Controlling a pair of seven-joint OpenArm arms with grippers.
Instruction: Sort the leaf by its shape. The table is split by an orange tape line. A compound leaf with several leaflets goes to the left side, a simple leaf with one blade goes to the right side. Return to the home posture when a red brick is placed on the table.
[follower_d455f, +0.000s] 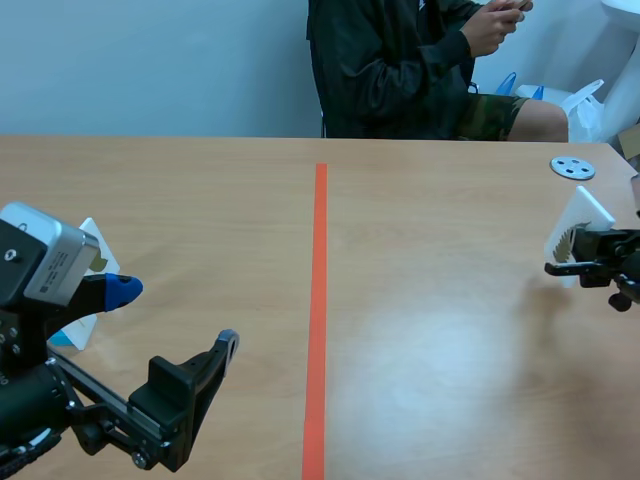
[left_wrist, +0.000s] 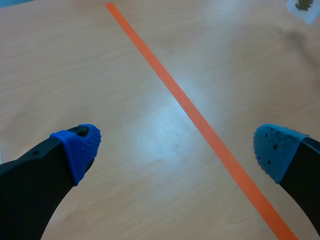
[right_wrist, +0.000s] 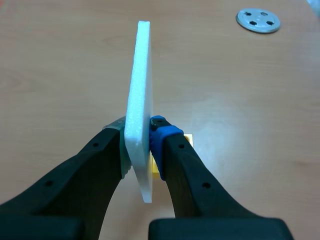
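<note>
Counts: 2 tools, 2 white boards, 1 tape line, 1 grey disc, 1 yellow piece, 1 person. The left tool (follower_d455f: 176, 315) is spread wide with its blue pads apart and nothing between them, low over the bench (follower_d455f: 430, 330), left of the orange tape line (follower_d455f: 318, 300). The right tool (right_wrist: 139, 127) is clamped on a white foam board (right_wrist: 140, 90), held upright at the bench's far right, well right of the line. The board's face carries the leaf print (follower_d455f: 566, 245), dark with a jagged edge; leaflets or a single blade is too small to tell. A second white board (follower_d455f: 95, 245) stands just behind the left arm. The grey disc (follower_d455f: 572, 167), with holes, lies beyond the held board. The small yellow piece (right_wrist: 188, 140) lies under the right tool. The person (follower_d455f: 400, 70) sits across the bench.
</note>
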